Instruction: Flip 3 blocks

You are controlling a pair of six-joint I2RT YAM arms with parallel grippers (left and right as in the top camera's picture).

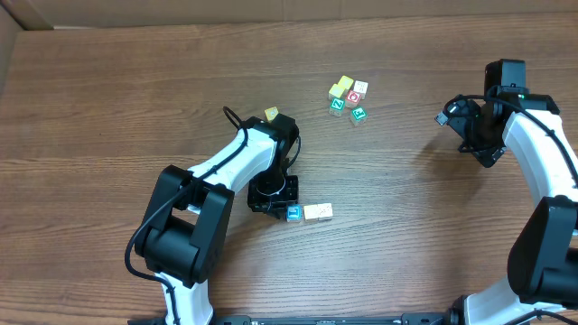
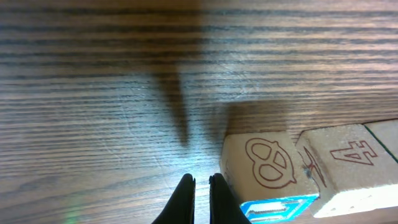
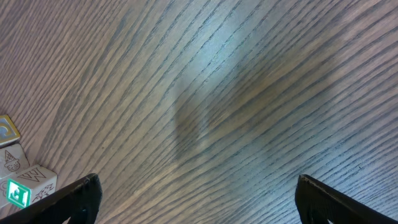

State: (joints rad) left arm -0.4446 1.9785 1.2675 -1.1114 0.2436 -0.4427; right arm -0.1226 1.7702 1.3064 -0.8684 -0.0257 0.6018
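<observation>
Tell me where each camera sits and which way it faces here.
Overhead: above the table, looking straight down; left arm and right arm both show.
Left wrist: close over the table, looking down; shut left hand next to the blue-framed block.
Right wrist: tilted over the table; open right hand at the bottom, cube cluster lower left.
Shared: overhead and left wrist both show the blue-framed block.

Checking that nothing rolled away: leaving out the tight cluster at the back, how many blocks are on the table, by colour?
Blue-framed block: 1
Pale blocks: 2
Bright yellow block: 1
Total: 4
</observation>
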